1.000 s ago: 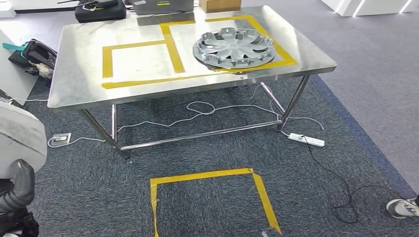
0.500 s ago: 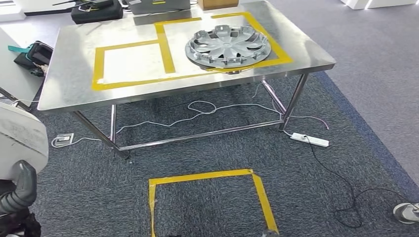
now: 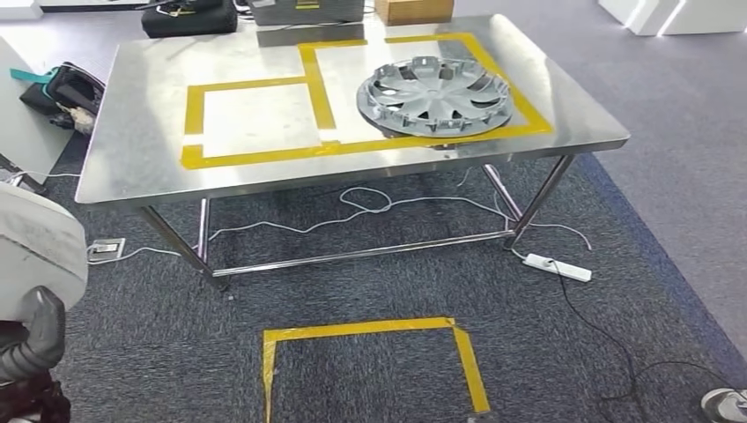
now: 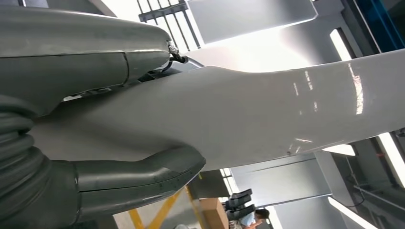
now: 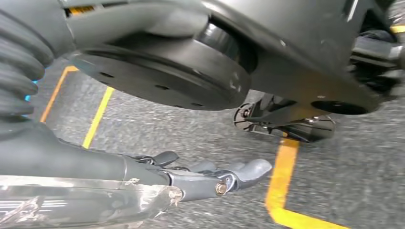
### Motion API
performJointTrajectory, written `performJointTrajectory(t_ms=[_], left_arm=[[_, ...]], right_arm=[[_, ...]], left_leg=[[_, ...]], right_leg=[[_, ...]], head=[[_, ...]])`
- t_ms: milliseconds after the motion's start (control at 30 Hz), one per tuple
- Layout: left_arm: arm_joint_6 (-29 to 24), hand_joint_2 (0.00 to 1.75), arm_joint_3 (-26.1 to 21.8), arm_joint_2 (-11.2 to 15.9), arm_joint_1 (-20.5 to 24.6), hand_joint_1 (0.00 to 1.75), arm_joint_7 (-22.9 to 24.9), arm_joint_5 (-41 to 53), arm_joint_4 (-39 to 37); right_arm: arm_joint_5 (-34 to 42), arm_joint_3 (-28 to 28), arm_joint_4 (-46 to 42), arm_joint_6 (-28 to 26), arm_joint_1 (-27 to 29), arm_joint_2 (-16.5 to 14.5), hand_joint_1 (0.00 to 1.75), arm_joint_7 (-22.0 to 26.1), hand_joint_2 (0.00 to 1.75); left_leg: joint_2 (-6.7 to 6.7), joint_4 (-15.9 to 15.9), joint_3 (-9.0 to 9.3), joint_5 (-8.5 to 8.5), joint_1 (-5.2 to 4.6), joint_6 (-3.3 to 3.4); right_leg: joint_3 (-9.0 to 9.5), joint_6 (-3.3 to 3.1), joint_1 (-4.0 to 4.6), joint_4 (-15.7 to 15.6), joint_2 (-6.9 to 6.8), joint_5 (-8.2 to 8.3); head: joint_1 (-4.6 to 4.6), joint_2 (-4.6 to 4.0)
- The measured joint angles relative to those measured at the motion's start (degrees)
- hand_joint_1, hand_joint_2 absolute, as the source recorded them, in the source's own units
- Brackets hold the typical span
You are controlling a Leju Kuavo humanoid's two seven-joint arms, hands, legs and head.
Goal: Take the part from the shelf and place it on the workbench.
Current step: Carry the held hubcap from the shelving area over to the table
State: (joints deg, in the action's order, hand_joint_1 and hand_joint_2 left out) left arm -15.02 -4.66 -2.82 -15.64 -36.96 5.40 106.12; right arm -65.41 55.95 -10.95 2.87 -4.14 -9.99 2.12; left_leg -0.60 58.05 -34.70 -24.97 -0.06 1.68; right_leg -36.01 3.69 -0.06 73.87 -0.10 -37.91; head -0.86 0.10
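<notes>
I see the round silver plastic wheel cover [image 3: 434, 94], spoked, with clips around its rim, lying flat on the steel tabletop [image 3: 132, 132] near the right edge, inside the right-hand rectangle of yellow tape [image 3: 319, 88]. My left hand [image 4: 95, 186] grips a large smooth white curved part [image 4: 248, 119]. My right hand [image 5: 210, 179] hangs over grey carpet [image 3: 370, 282], fingers straight and apart, holding nothing. The left taped rectangle [image 3: 255, 115] is bare.

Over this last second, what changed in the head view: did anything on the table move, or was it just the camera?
Only the camera moved: the whole scene shifted, so the robot is turning or stepping. The hubcap lies in the same taped box on the table, and the left hand holds the white part as before.
</notes>
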Motion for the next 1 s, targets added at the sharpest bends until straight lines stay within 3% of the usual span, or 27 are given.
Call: performJointTrajectory(t_ms=[33, 133, 200, 300, 367, 467, 500, 533, 567, 633, 667, 733, 833, 900, 1000], left_arm=[[0.01, 1.75, 0.0, 0.0, -0.02, 1.75, 0.0, 0.0, -0.01], [0.02, 1.75, 0.0, 0.0, 0.0, 1.75, 0.0, 0.0, -0.04], [0.03, 1.75, 0.0, 0.0, 0.0, 1.75, 0.02, 0.0, -0.09], [0.07, 1.75, 0.03, -0.01, -0.04, 1.75, 0.07, 0.0, -0.17], [0.08, 1.75, 0.07, 0.1, 0.07, 1.75, 0.07, 0.04, -0.21], [0.19, 1.75, 0.06, 0.31, 0.0, 1.75, 0.07, 0.08, -0.24], [0.24, 1.75, 0.05, 0.32, -0.05, 1.75, 0.07, 0.07, -0.25], [0.27, 1.75, 0.04, 0.33, -0.08, 1.75, 0.07, 0.05, -0.26], [0.28, 1.75, 0.02, 0.36, -0.09, 1.75, 0.07, 0.04, -0.26], [0.34, 1.75, -0.02, 0.46, -0.08, 1.75, 0.07, 0.01, -0.28], [0.42, 1.75, -0.04, 0.52, -0.03, 1.75, 0.07, -0.01, -0.31], [0.65, 1.75, -0.12, 0.61, -0.03, 1.75, 0.07, -0.04, -0.37], [0.92, 1.75, -0.24, 0.63, -0.09, 1.75, 0.07, -0.02, -0.39], [0.99, 1.75, -0.3, 0.67, -0.01, 1.75, 0.07, 0.0, -0.39], [1.01, 1.75, -0.33, 0.7, -0.11, 1.75, 0.07, 0.05, -0.39]], right_arm=[[0.01, 0.01, 0.0, 0.03, -0.09, 0.0, 0.0, 0.01, 1.75], [-0.02, 0.01, 0.01, 0.01, 0.15, 0.02, 0.0, -0.09, 1.75], [-0.02, 0.01, 0.01, 0.03, 0.29, 0.02, 0.0, -0.1, 1.75], [-0.03, 0.03, 0.0, 0.09, 0.17, -0.04, 0.0, -0.08, 1.75], [-0.13, 0.03, 0.0, 0.15, 0.18, -0.15, 0.0, -0.1, 1.75], [-0.35, 0.03, 0.0, 0.24, 0.25, -0.2, 0.0, -0.15, 1.75], [-0.4, 0.03, 0.0, 0.27, 0.29, -0.2, 0.0, -0.16, 1.75], [-0.44, 0.03, 0.0, 0.3, 0.32, -0.2, 0.0, -0.18, 1.75], [-0.45, 0.03, 0.0, 0.32, 0.34, -0.2, 0.0, -0.18, 1.75], [-0.49, 0.03, 0.0, 0.35, 0.36, -0.2, 0.0, -0.2, 1.75], [-0.52, 0.03, 0.0, 0.39, 0.35, -0.2, 0.0, -0.22, 1.75], [-0.61, 0.02, 0.0, 0.46, 0.35, -0.17, 0.0, -0.27, 1.75], [-0.66, 0.02, 0.0, 0.52, 0.3, -0.15, 0.0, -0.32, 1.75], [-0.66, 0.01, 0.0, 0.55, 0.24, -0.15, 0.0, -0.34, 1.75], [-0.6, 0.03, -0.02, 0.67, -0.04, -0.15, 0.0, -0.15, 1.75]], left_leg=[[-0.08, 0.01, 0.58, -0.42, 0.0, -0.03], [-0.35, 0.03, 2.44, -1.75, -0.02, -0.39], [-0.46, 0.06, 2.64, -2.26, -0.06, -0.9], [-0.45, 0.44, 2.8, -2.36, -0.08, -1.91], [-0.32, 2.89, 1.88, -3.33, -0.04, -2.48], [-0.21, 12.26, -4.11, -6.56, 0.32, -3.26], [-0.2, 14.36, -5.97, -6.85, 0.46, -3.41], [-0.19, 14.66, -6.97, -6.05, 0.58, -3.5], [-0.17, 12.92, -6.87, -4.13, 0.67, -3.55], [0.01, 6.4, -4.8, 0.82, 0.76, -3.71], [0.19, 3.44, -3.76, 1.9, 0.66, -3.64], [0.4, 0.86, -2.88, 1.84, 0.5, -3.15], [0.21, 0.44, -1.76, 1.17, 0.59, -1.73], [0.13, 0.32, -0.8, 0.6, 0.58, -0.94], [0.11, 0.34, 0.21, -0.53, 0.32, -0.37]], right_leg=[[-0.53, -0.01, 0.03, -0.55, 0.0, 1.18], [1.5, -0.41, 0.07, -9.68, 0.11, 8.81], [2.33, -1.07, 0.23, -13.42, 0.19, 10.28], [2.95, -2.36, 0.16, -14.6, 0.24, 10.28], [4.24, -2.84, -0.25, -15.14, 0.22, 10.21], [5.37, -3.12, -0.49, -15.35, 0.09, 9.45], [5.76, -3.11, -0.54, -15.35, 0.09, 9.06], [6.28, -3.02, -0.62, -15.35, 0.11, 8.61], [6.94, -2.85, -0.74, -15.36, 0.16, 8.11], [8.44, -2.24, -0.98, -15.36, 0.26, 6.96], [8.79, -1.81, -0.96, -15.38, 0.26, 6.4], [9.31, -1.09, -0.75, -15.64, 0.13, 5.63], [10.27, -0.22, -0.69, -15.33, -0.02, 5.14], [7.53, 0.07, -0.68, -10.33, 0.0, 3.54], [0.26, 0.0, -0.35, 0.19, 0.04, -0.32]], head=[[-0.13, 0.0], [-0.29, 0.01], [-0.22, 0.01], [-0.06, 0.01], [0.28, 0.01], [0.68, 0.01], [0.72, 0.01], [0.71, 0.01], [0.72, 0.01], [0.75, 0.01], [0.99, 0.0], [1.27, 0.0], [0.95, 0.0], [0.72, -0.01], [0.45, -0.01]])
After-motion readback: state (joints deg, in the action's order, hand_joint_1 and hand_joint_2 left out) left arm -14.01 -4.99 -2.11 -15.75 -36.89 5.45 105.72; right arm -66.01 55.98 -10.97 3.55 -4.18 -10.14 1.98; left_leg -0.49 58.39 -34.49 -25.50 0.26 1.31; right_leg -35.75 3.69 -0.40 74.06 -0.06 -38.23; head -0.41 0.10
